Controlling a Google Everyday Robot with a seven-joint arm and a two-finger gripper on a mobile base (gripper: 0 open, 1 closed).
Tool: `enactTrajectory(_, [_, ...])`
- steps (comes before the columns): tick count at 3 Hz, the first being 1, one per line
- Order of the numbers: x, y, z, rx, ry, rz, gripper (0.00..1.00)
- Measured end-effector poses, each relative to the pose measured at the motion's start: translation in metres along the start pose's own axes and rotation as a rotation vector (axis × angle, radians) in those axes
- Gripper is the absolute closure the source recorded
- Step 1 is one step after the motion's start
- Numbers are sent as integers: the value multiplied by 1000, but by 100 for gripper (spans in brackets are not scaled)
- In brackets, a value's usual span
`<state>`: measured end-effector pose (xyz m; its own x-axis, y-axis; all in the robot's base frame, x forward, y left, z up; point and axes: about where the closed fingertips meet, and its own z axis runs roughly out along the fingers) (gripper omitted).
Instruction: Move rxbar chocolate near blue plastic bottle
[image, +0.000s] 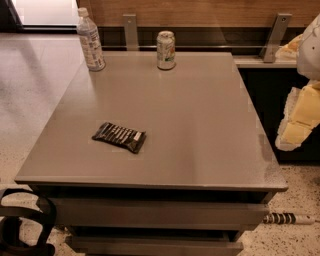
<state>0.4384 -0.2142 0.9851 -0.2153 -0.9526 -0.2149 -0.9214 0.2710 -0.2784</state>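
The rxbar chocolate (119, 137) lies flat on the grey table (200, 130), toward the front left, in a shiny black wrapper with white stripes. The blue plastic bottle (90, 40) stands upright at the table's far left corner; it is clear, with a white cap and a pale label. My gripper (296, 126) hangs off the table's right side, pale yellow and white, well apart from the bar and the bottle. It holds nothing that I can see.
A pale metal drink can (166, 50) stands upright at the table's far edge, right of the bottle. A wooden wall with metal brackets (131, 31) runs behind. A black curved object (25, 220) sits on the floor at the front left. A striped stick (285, 218) lies on the floor at the right.
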Motion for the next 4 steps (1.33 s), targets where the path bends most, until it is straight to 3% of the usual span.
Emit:
enactTrajectory(1, [0, 0, 0, 0, -1, 1, 0])
enactTrajectory(2, [-15, 3, 26, -16, -124, 70, 0])
enactTrajectory(3, [-50, 9, 68, -58, -335, 175, 0])
enactTrajectory(4, [-73, 13, 86, -87, -439, 205, 0])
